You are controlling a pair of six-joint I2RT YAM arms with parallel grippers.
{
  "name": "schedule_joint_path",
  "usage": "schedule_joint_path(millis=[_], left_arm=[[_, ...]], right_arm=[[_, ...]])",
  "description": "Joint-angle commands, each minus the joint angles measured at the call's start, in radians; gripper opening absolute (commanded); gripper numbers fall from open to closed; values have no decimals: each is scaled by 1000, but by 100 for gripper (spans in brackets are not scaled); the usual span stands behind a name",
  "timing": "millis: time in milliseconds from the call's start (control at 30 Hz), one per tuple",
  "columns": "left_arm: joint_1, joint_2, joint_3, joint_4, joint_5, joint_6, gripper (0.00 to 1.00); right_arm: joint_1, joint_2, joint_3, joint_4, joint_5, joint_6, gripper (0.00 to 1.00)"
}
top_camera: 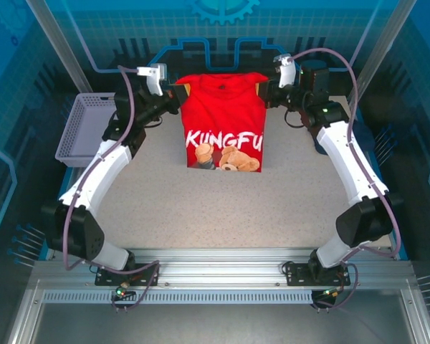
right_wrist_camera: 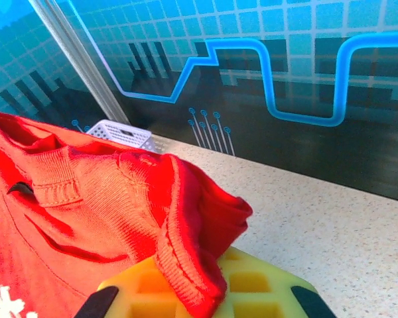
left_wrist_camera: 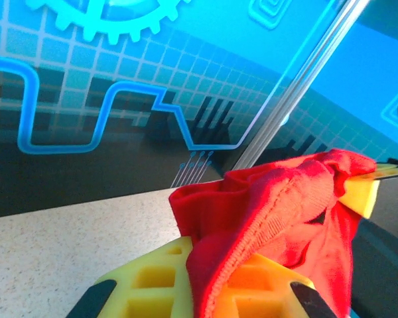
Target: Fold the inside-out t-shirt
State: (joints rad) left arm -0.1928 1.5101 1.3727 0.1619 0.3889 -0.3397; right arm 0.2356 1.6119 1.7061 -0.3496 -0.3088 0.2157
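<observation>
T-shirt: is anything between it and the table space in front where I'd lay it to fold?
Nothing visible does. The left end effector and right end effector are shut on the top corners of the t-shirt; the table in front lies bare, and the basket sits off at the left edge.

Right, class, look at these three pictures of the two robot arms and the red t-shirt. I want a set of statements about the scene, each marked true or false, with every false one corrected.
1. The left hand and the right hand are both shut on the red t-shirt. True.
2. The t-shirt lies neatly folded on the table. False: it is unfolded, held by its top corners.
3. A printed graphic with a teddy bear faces the top camera. True.
4. A basket stands at the table's right edge. False: the pale purple basket stands at the left edge.
</observation>
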Motion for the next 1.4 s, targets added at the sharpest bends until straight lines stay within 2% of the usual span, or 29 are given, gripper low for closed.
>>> schedule_joint_path(millis=[0,200,333,467,600,733,833,933,1100,1267,1367], left_arm=[[3,102,73,-23,-59,45,0],[6,264,292,-79,-66,63,0],[4,266,294,-61,-40,38,0],[3,187,49,119,2,-32,0],[-20,96,-327,390,54,-147,0],[-94,-27,-703,604,54,-270,0],[-188,-149,-892,582,12,-296,0],[-294,-257,-999,525,-51,-302,0],[-336,-310,-1013,386,-121,-278,0],[-326,-235,-923,312,-222,-225,0],[-286,-144,-861,296,-218,-222,0]], right_arm=[[-3,79,52,18,62,-30,3],[-18,221,268,-3,61,-51,3],[-19,265,347,-55,19,-61,3],[-19,198,173,-26,-22,-67,4],[-14,54,-189,56,-67,-25,5],[6,-139,-580,123,-113,32,5],[26,-280,-793,115,-113,105,6],[59,-390,-948,77,-87,169,6],[64,-448,-1002,-8,1,168,7],[57,-296,-862,-38,54,132,7],[55,-182,-758,-50,65,102,7]])
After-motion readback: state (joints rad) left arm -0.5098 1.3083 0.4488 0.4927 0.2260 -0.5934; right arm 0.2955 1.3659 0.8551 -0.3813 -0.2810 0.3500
